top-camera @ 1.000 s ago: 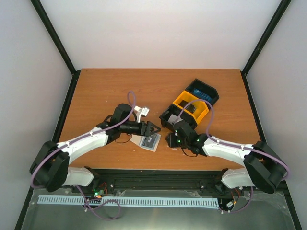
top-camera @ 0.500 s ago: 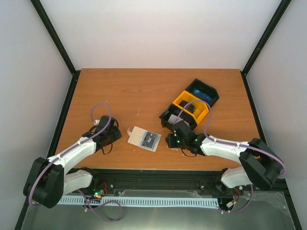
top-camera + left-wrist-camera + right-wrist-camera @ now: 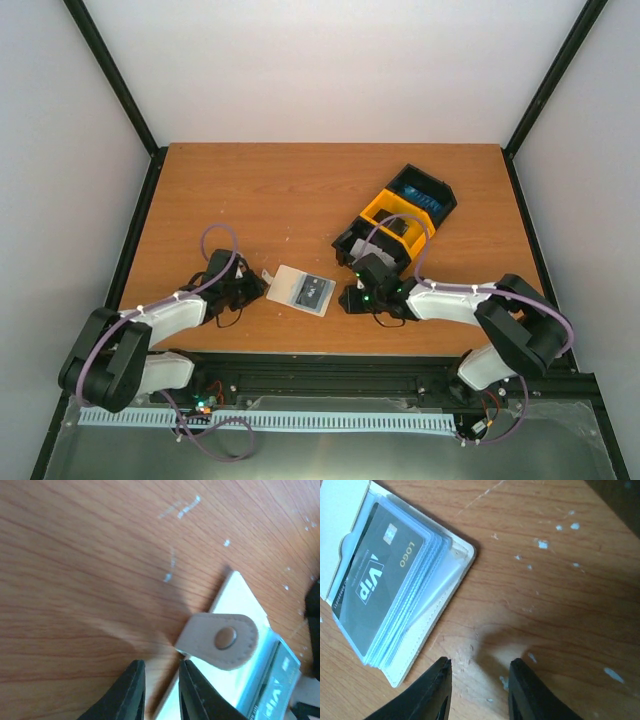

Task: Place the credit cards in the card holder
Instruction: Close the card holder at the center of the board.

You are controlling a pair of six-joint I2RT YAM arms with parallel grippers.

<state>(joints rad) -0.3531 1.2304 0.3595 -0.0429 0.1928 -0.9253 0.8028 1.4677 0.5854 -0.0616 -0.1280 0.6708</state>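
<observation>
Top external view: one black-and-yellow tray (image 3: 408,212) sits right of centre on the wooden worktop (image 3: 300,190). It has three compartments in a row: black, yellow, black. The far one holds something blue, too small to count. The right arm's wrist and a loop of purple cable cover part of the near compartment.

One card holder (image 3: 288,283) lies open and flat on the worktop between the two arms, near the front edge. The left end effector (image 3: 252,290) is just beside its left edge and the right end effector (image 3: 350,298) just beside its right edge.

One dark card (image 3: 377,587) faces up in the holder, printed "VIP" and "LOGO". It sits in a stack of thin, clear, glossy sleeves with rounded corners. The number of sleeves cannot be told, nor whether more cards lie under it. The holder's shell is matte cream with a rounded corner. Its one rounded beige snap tab (image 3: 220,640), with a round stud, sticks out from the left edge.

The left end effector (image 3: 160,671) has its black fingers a narrow slit apart, grasping nothing, just short of the tab. The right end effector (image 3: 480,669) is released, its fingers spread over bare, scuffed wood flecked with pale specks, beside the holder's edge.
</observation>
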